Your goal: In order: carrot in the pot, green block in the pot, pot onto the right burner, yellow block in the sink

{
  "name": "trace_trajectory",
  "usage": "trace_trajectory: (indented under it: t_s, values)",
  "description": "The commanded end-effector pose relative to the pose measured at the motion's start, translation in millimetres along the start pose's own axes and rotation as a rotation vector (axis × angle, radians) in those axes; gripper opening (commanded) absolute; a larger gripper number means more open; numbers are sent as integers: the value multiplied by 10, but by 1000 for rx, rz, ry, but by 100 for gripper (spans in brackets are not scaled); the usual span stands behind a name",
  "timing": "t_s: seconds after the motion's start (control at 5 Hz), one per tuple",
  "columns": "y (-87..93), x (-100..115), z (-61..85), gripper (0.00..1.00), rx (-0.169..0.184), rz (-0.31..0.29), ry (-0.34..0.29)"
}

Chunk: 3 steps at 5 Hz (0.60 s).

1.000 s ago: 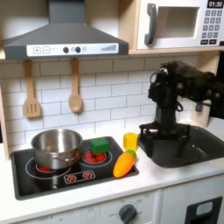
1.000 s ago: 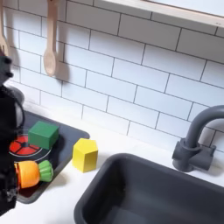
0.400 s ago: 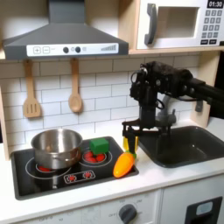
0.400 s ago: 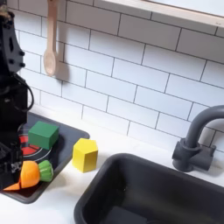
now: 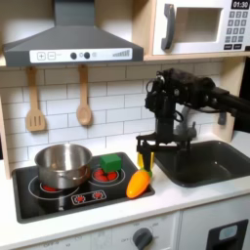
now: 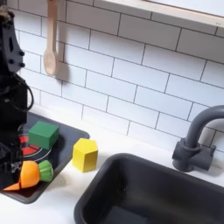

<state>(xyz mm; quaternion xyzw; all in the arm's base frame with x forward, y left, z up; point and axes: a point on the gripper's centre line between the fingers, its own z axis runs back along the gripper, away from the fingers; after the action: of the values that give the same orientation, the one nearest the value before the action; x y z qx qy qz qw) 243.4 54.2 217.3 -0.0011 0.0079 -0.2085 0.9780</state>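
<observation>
Beside the sink [image 6: 131, 188], on the second exterior view's left: yellow block [image 6: 85, 155] on the white counter, then green block [image 6: 43, 135] on the right burner [image 6: 24, 144], carrot [image 6: 28, 174] lying nearer the front edge.

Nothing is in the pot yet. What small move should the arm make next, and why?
Probably lower the gripper onto the carrot. The carrot lies on the cooktop's front corner, the gripper hangs just above it holding nothing, and the pot looks empty.
</observation>
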Motion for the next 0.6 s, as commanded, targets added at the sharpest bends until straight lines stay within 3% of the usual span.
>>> trace_trajectory:
  t_s: [0.0, 0.2, 0.4]
  values:
    - [328, 139, -226, 100, 82, -168, 12]
    - [279, 222, -267, 100, 60, -285, -11]
    - [292, 189, -258, 100, 51, -335, -43]
